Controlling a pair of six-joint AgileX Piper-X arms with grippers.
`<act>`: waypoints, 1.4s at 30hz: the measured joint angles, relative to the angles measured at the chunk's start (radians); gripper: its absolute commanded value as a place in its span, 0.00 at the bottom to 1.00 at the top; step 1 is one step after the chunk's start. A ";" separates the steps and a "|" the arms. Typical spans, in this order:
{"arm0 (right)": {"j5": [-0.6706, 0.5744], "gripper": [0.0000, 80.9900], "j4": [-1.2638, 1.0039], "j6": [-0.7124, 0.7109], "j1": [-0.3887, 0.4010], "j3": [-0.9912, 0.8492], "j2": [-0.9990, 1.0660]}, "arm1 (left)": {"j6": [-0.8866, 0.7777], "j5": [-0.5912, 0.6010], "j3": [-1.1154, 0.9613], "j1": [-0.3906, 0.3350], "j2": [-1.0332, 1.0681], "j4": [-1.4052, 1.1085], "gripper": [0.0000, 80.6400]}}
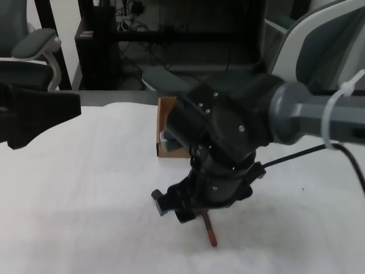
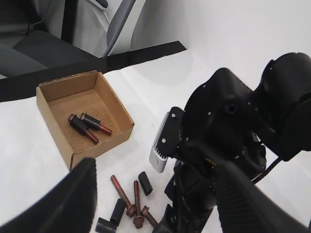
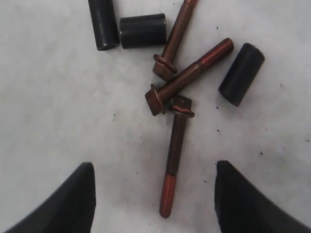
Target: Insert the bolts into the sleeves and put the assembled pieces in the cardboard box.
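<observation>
**Right gripper spread above the loose bolts; two finished pieces in the box**

We see the right gripper (image 3: 153, 182) hanging over the white cloth (image 3: 58, 111) that covers the bench. Its two black fingers (image 3: 73, 206) are set wide apart with nothing between them. On the cloth below lie three copper-coloured, flange-headed metal bolts (image 3: 189, 77). Their heads crowd together, touching or close to it, while the shanks fan outward. The threaded end of one shows between the fingers. Three short black cylindrical sleeves (image 3: 241, 74) lie around the bolts. Two of them sit just beside each other near one shank, and the third lies alone on the other side of the bolts.

In the left wrist view, the left gripper (image 2: 154, 182) is also spread wide and empty, held off to one side. It faces the bulky black right arm (image 2: 228, 136). The open-topped brown cardboard box (image 2: 65, 90) stands on the cloth near the loose parts without touching them. Inside it we find two assembled pieces (image 2: 92, 121), each a bolt wearing a black sleeve at its head end. They lie side by side on the box floor, touching.

In the high view, the right arm extends in from the right and covers most of the box, which stands just beyond it. One bolt pokes out from under the gripper. The left arm (image 1: 34, 111) sits at the left edge, well apart from the parts.
</observation>
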 measured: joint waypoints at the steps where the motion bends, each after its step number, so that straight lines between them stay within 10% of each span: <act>1: 0.002 0.86 0.001 0.000 -0.002 0.000 0.009 | 0.000 0.000 0.000 0.000 0.000 0.000 0.87; 9: 0.002 0.86 0.018 0.000 -0.039 0.001 0.070 | 0.000 0.000 0.000 0.000 0.000 0.000 0.87; 16: 0.002 0.52 0.010 0.000 -0.070 0.001 0.070 | 0.000 0.000 0.000 0.000 0.000 0.000 0.87; 42: -0.100 0.58 -0.006 0.015 -0.067 0.001 0.106 | 0.003 0.000 0.000 0.000 0.000 0.000 0.87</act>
